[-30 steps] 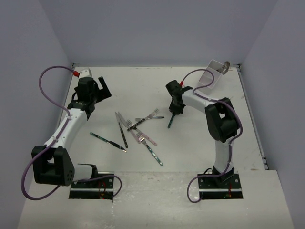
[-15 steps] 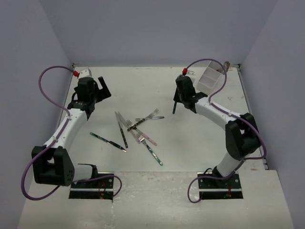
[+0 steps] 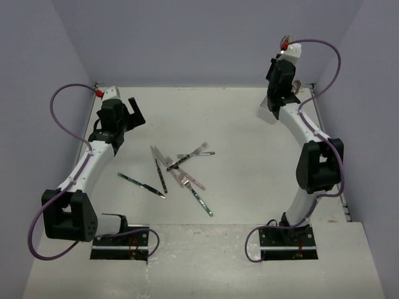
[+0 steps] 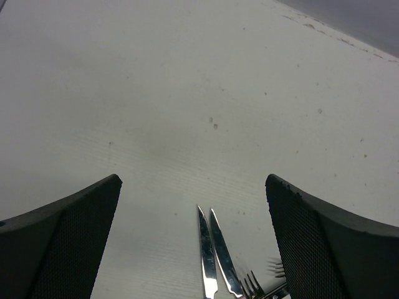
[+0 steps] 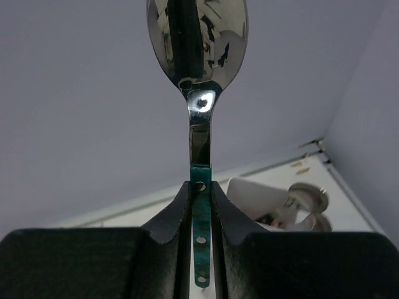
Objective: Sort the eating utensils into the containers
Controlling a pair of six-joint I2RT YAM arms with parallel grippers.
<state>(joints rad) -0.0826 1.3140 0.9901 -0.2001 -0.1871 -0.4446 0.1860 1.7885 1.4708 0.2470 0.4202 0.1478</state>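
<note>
My right end effector [image 5: 201, 192] is clamped on a green-handled spoon [image 5: 198, 43], bowl upward. It has swung up from low over the desk [image 3: 249, 168] to the white bin [image 5: 265, 198] just beyond it. My left end effector [image 4: 192, 187] stays wide open, with the loose utensils [image 3: 181, 168] near it.

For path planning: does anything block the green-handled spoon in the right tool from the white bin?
Nothing visible does. The right tool grips the shiny green-handled metal spoon, with only open air toward the white plastic bin.
</note>
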